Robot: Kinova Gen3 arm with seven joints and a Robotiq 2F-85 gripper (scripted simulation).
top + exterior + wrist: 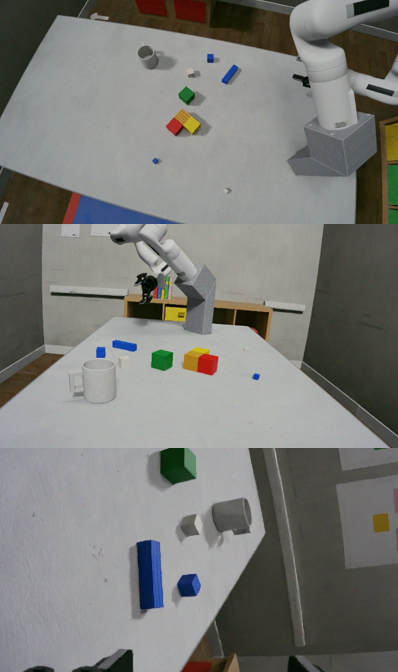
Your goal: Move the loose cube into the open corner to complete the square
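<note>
The loose green cube (186,95) (162,360) (177,465) sits on the table, apart from the other three cubes. The orange cube (182,116) (191,361) touches the red cube (174,126) (207,364) on one side and the yellow cube (192,125) (200,350) on another, forming an L. The open corner lies between red and yellow, on the side away from green; it is hidden in the exterior view. My gripper (296,67) (141,290) (211,660) is open and empty, raised above the table near the arm's base, far from the cubes.
A blue bar (229,74) (124,345) (150,574), a blue block (210,57) (100,352) (189,585), a white block (190,72) (124,361) (191,525) and a grey mug (148,57) (99,381) (231,515) stand beyond green. A tiny blue cube (155,160) (256,376) and tiny white block (225,190) (246,349) lie on the other side.
</note>
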